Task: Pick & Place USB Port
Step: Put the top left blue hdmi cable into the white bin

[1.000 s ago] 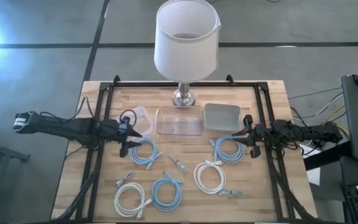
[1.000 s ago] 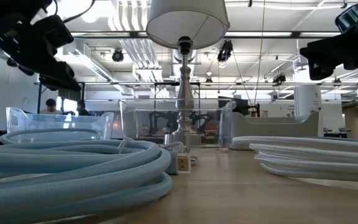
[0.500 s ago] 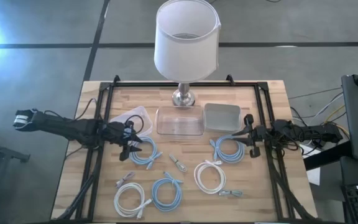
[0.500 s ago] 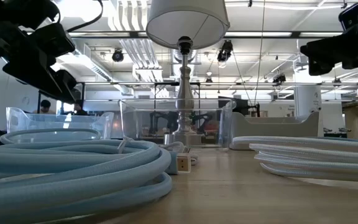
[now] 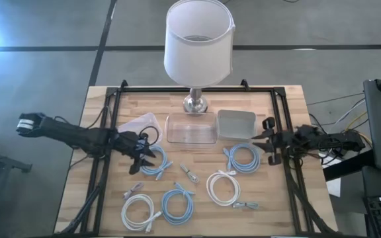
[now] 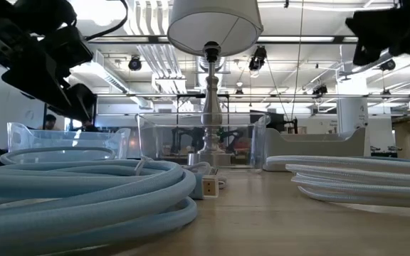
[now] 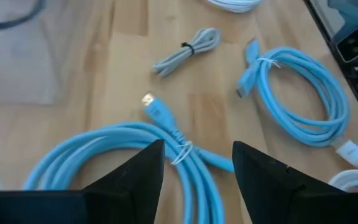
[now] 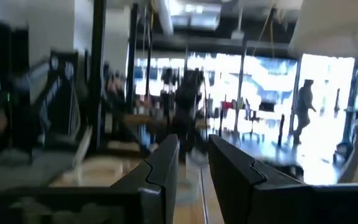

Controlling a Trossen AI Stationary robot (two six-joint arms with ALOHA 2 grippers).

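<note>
Your left claw (image 5: pixel 139 156) has dropped lower, fingers spread, empty, over the light-blue USB cable coil (image 5: pixel 152 160) on the table (image 5: pixel 283 99); grasp pending. Right claw (image 5: pixel 264 140), slightly parted, has lifted off.

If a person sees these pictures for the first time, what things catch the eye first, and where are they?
A tall lamp with a white shade stands at the table's far edge, in the middle. Coiled blue and white cables lie across the wooden table, and the open left gripper hovers over a blue coil on the left side. The right gripper is at the right edge, above another blue coil.
</note>
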